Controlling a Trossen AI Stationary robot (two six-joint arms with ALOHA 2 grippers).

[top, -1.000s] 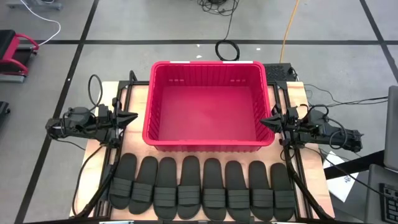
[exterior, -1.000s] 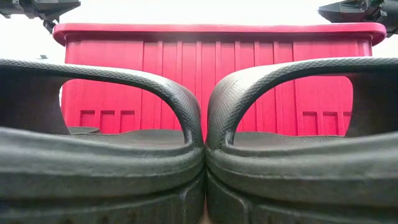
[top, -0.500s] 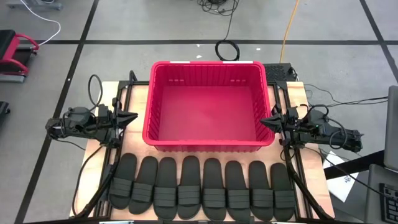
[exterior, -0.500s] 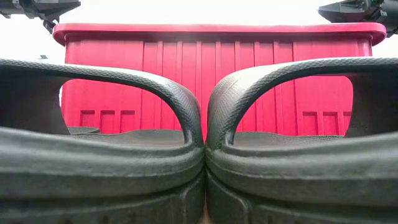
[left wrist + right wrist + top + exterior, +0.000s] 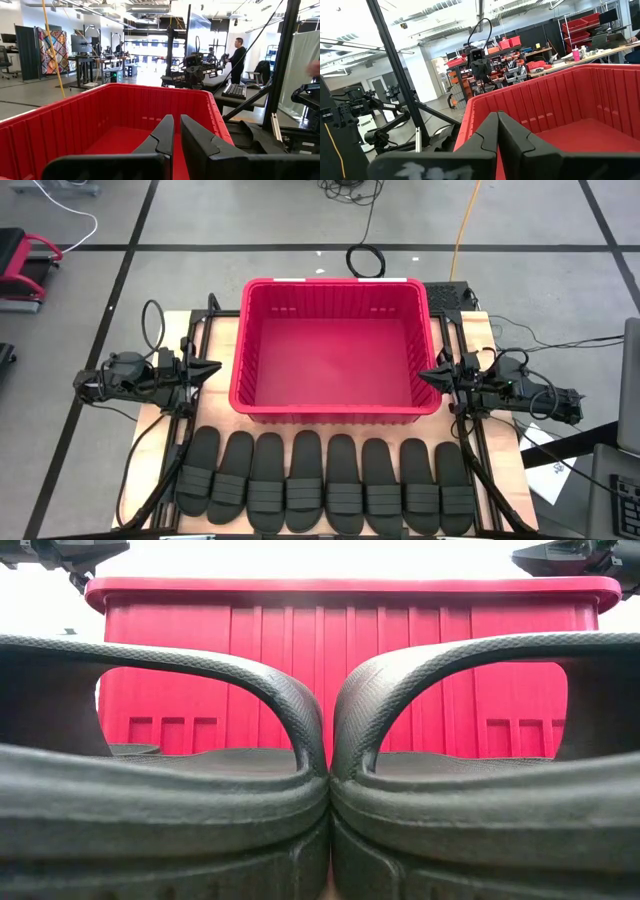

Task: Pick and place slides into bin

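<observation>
We have the table (image 5: 225,330) carrying the red bin (image 5: 335,413) at its middle and toward twelve o'clock, nothing inside it yet. At six o'clock, just beside the bin's near wall, the eight black slides (image 5: 325,485) lie in one row, sides touching. The left hand (image 5: 213,367) waits at nine o'clock of the bin, fingers nearly together on nothing; the right hand (image 5: 424,373) waits at three o'clock, fingers fully closed and empty. We judge the slides light, soft and grippy rather than slippery or fragile, so a pinch across the raised ribbed strap (image 5: 200,665) looks the best hold, since the sole would flex.
</observation>
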